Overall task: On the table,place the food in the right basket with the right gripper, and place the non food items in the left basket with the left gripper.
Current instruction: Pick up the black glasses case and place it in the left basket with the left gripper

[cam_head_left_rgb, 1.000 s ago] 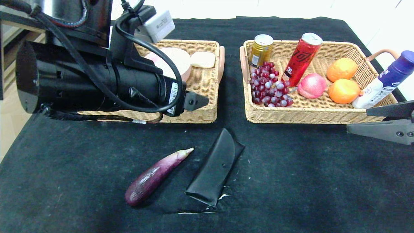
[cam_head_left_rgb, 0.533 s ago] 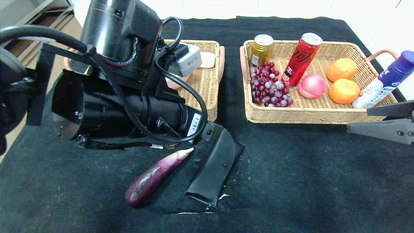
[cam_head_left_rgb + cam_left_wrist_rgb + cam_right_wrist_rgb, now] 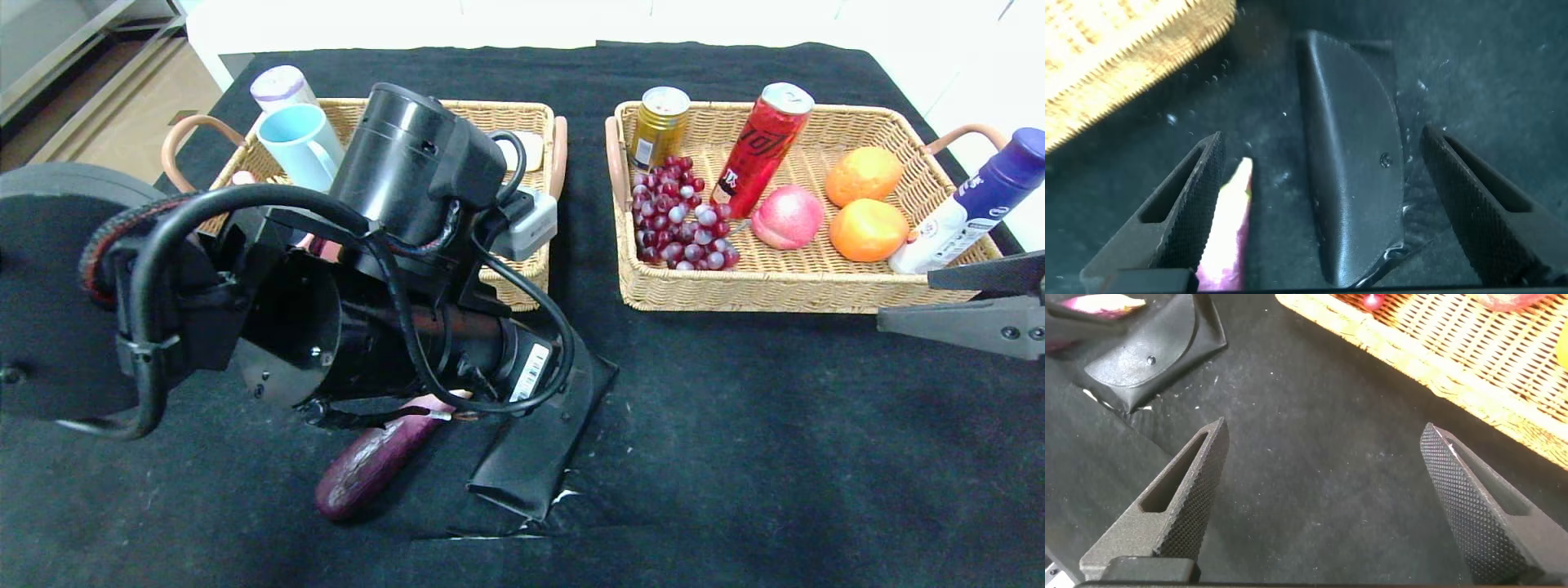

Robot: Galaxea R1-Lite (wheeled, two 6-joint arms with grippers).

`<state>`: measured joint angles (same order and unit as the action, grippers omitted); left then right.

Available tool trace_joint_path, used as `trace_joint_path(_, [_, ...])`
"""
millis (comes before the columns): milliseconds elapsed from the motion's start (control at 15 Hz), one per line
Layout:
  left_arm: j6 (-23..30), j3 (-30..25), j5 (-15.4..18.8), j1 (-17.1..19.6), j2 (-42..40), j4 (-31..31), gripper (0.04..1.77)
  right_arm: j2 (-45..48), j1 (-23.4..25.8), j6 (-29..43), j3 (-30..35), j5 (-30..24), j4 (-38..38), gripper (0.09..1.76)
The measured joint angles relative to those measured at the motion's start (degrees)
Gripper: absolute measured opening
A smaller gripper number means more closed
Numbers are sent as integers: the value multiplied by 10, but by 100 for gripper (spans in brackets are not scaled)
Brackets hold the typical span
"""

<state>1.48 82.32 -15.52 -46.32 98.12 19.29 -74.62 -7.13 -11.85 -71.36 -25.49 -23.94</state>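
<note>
Head view, from left to right: my left arm reaches past the left wicker basket (image 3: 522, 282) to the purple eggplant (image 3: 367, 465) and the black leather pouch (image 3: 531, 457) on the black table (image 3: 735, 457). My left gripper (image 3: 1323, 204) hangs over them, fingers spread wide with the pouch between them. My right gripper (image 3: 1323, 498) is parked near the right wicker basket (image 3: 735, 290), fingers apart and empty.

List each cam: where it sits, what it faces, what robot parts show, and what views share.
Head: above, looking down at table; left arm over black case, eggplant; right end effector parked beside right basket.
Left wrist: faces down; left end effector open, straddling case.
Right wrist: open end effector above cloth.
Shared: case in all three.
</note>
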Motion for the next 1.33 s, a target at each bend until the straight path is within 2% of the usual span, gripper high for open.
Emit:
trace_joint_path(267, [8,-18,-22,-27,17,-3,172,0,0,0,0,0,0,171])
trace_joint_path(533, [24,-33,-30,-45,35,-4,172,0,1,0,0,0,0,171])
trace_joint_path(733, [25,-34,-57,-48,51,-4,172,0,1,0,0,0,0,171])
trace_joint_path(1333, [25,-30,-90,-48,79,-5,172,-2,1,0,0,0,1,171])
